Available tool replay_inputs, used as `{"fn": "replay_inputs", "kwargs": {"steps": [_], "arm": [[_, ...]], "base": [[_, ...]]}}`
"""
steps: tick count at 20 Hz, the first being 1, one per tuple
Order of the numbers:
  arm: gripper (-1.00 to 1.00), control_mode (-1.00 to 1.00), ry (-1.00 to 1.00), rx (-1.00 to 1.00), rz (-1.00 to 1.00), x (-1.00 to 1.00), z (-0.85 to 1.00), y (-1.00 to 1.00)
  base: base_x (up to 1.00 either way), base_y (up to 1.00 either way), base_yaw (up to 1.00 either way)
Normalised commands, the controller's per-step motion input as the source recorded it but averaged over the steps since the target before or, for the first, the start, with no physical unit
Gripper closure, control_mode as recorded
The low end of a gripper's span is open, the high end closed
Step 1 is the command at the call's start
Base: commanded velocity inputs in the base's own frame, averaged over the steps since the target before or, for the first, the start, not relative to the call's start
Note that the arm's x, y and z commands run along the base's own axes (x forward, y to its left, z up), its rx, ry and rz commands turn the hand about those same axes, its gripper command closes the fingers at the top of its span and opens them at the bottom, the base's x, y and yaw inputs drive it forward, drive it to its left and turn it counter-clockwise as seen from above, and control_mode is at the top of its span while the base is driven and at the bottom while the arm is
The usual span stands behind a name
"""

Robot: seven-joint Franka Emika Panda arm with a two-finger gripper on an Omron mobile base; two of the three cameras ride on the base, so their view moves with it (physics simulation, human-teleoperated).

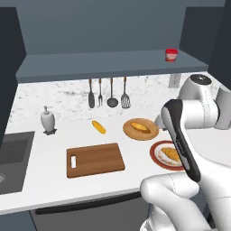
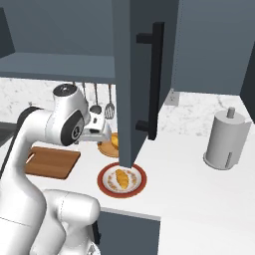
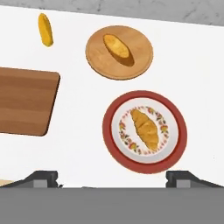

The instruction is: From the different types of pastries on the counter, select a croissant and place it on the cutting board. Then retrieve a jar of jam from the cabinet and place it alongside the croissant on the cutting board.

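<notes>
Nothing is done yet: the pincer (image 3: 112, 177) hangs wide open and empty above the croissant (image 3: 145, 128) on its red-rimmed plate (image 3: 175, 148). Beside it the cutting board (image 1: 95, 159) lies bare on the tabletop (image 1: 45, 180); the jar of jam (image 1: 171, 55) waits on the cabinet (image 1: 90, 63) shelf.

Croissant (image 3: 145, 128): golden-brown, ridged; directly ahead of the gripper (image 3: 112, 177).
Plate (image 3: 112, 141) under it: red rim, white centre, ring of small red-and-orange floral print.
Round plate (image 3: 142, 59), farther ahead: light wood; holds a pale orange loaf (image 3: 118, 48).
Roll (image 3: 45, 29), far left: plain yellow.
Board (image 3: 24, 101), left: brown wood grain.
Counter (image 3: 74, 144): plain white.
Jar (image 1: 171, 55), high above: red lid.
</notes>
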Motion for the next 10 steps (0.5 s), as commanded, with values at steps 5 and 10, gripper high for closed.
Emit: {"fn": "replay_inputs", "kwargs": {"steps": [5, 10], "arm": [[-1.00, -1.00, 0.21, 0.02, 0.11, 0.01, -0.49, -0.54], [-1.00, -1.00, 0.19, 0.00, 0.13, 0.01, -0.49, -0.21]], "base": [[0.00, 0.00, 0.00], [0.00, 0.00, 0.00]]}}
